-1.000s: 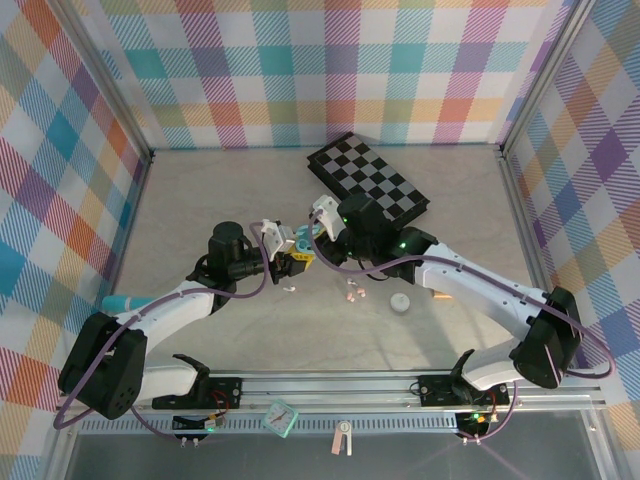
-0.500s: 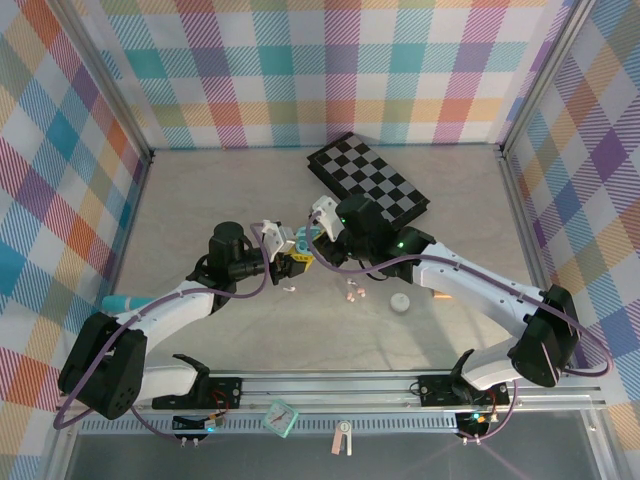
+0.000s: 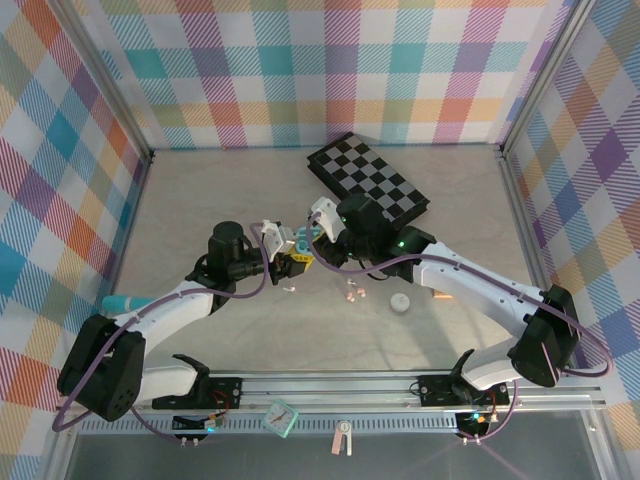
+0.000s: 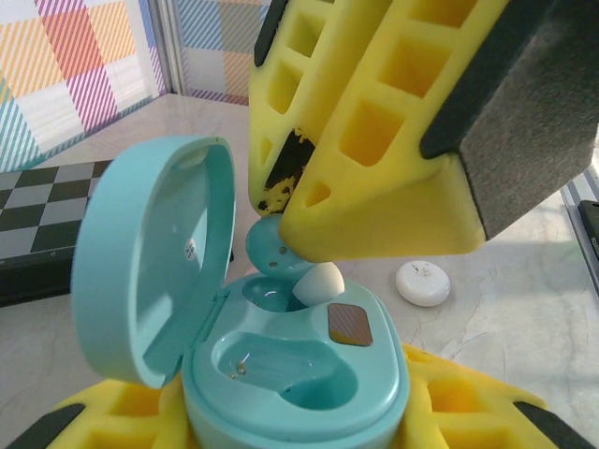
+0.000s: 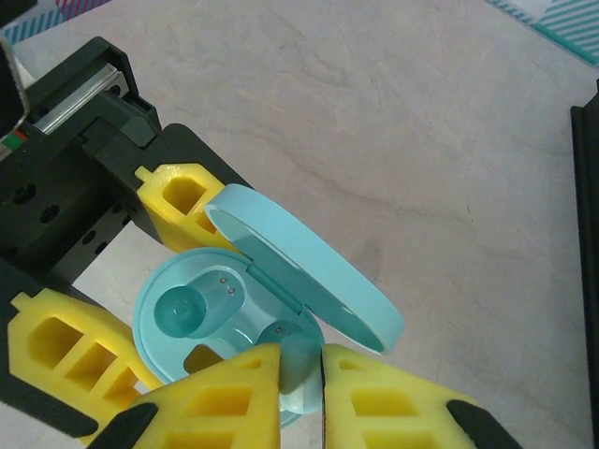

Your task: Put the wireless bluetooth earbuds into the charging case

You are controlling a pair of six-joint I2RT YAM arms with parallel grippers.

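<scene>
Pale marbled tabletop (image 3: 200, 200), enclosed by plaid walls (image 3: 330, 70) on the left, far and right sides.

- Checkerboard (image 3: 368, 182): black and white, lying flat near the far edge, right of centre.
- Left gripper (image 4: 295, 426): yellow fingers clamped on the base of the charging case, one on each side, held above the middle of the tabletop.
- Charging case (image 4: 295, 374): pale teal, oval. Lid (image 4: 150, 253) hinged open and standing upright. One socket lies bare with small metal contacts showing.
- Right gripper (image 5: 301, 374): yellow fingers closed on the pale blue earbud, directly over the open case and meeting the left gripper there.
- Pale blue earbud (image 4: 271, 245): pinched between the right gripper's fingers, its white tip at the mouth of the other socket. Whether it is seated cannot be told.
- Pink earbuds (image 3: 352, 295): loose on the tabletop, just on the near-edge side of the two grippers.
- White disc (image 3: 400, 303): small, round, near the pink earbuds and right of them.
</scene>
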